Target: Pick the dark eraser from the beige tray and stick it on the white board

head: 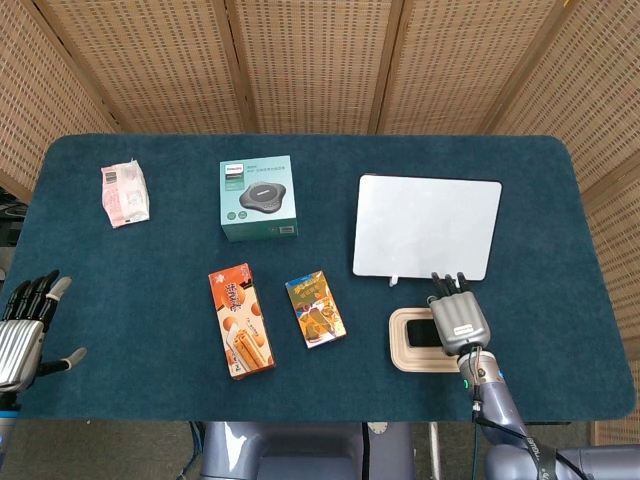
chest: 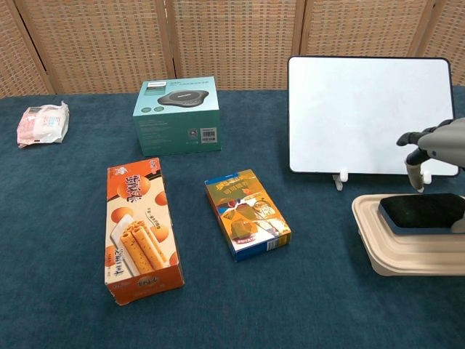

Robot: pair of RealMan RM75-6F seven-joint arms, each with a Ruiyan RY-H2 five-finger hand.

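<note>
The head view looks straight down on the blue table (head: 150, 300) and alone shows the left hand (head: 25, 335), at the table's 8 o'clock edge, holding nothing with its fingers spread apart; the chest view does not reach it. The head view also shows the right hand (head: 458, 318) from above, over the beige tray (head: 400, 340) at about 5 o'clock, its back covering much of the dark eraser (head: 423, 333). The chest view shows what that hides: the eraser (chest: 421, 211) lies flat in the tray (chest: 396, 251), and the right hand (chest: 436, 149) hangs above it with most fingers pointing forward, towards the board, apart from the eraser's top as far as can be seen; it grasps nothing, fingers loosely extended. The chest view also shows that the white board (chest: 370, 116) stands upright on small feet, just behind the tray; from above, the board (head: 428, 227) seems to lie flat at 2 o'clock. The teal box (chest: 178, 116), at 11 o'clock, pictures a round dark device and carries a small logo and a barcode, too small to read with certainty. The orange snack box (chest: 139, 229) shows rolled wafers and Chinese characters; the yellow-and-blue box (chest: 247, 213) beside it has print that I cannot read. A pink packet (chest: 43, 123) lies at 10 o'clock.
</note>
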